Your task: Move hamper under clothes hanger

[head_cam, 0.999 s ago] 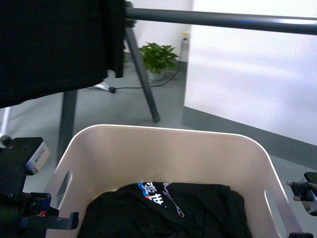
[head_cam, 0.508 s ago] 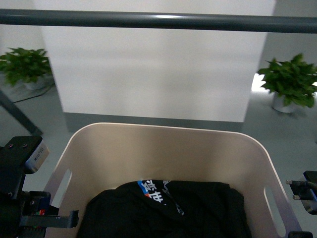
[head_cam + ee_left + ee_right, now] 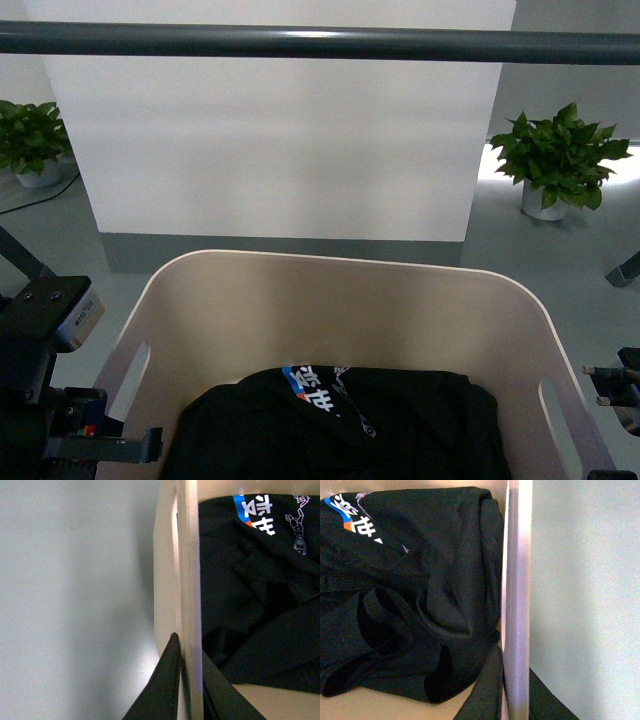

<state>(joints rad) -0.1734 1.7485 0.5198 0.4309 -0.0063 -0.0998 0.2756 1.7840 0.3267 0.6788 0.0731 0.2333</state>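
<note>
- Your left gripper (image 3: 189,647) straddles the left side wall of the hamper (image 3: 340,262): one dark finger (image 3: 160,687) lies against the outside of the wall and the other sits inside the tub, with the rim pinched narrowly between them.
- Your right gripper (image 3: 514,660) holds the opposite wall the same way. One finger (image 3: 485,690) is on the inside, touching the black garment (image 3: 330,430), and the other is outside over the grey floor, with the rim clamped between them.
- So the hamper sits between your two sets of fingers, and its far wall is away from both.
- The hamper is a cream plastic tub with rounded corners, a smooth rolled rim and a slot handle in each side wall. The crumpled black garment inside has a blue, white and orange print.
- The bar of the clothes hanger (image 3: 320,42) runs level across the top of the front view, above and beyond the hamper's far rim. You cannot tell whether it is directly overhead.
- Your left arm (image 3: 35,400) sits low, just beside the left wall. Only a small part of your right arm (image 3: 615,385) shows, by the right wall.
</note>
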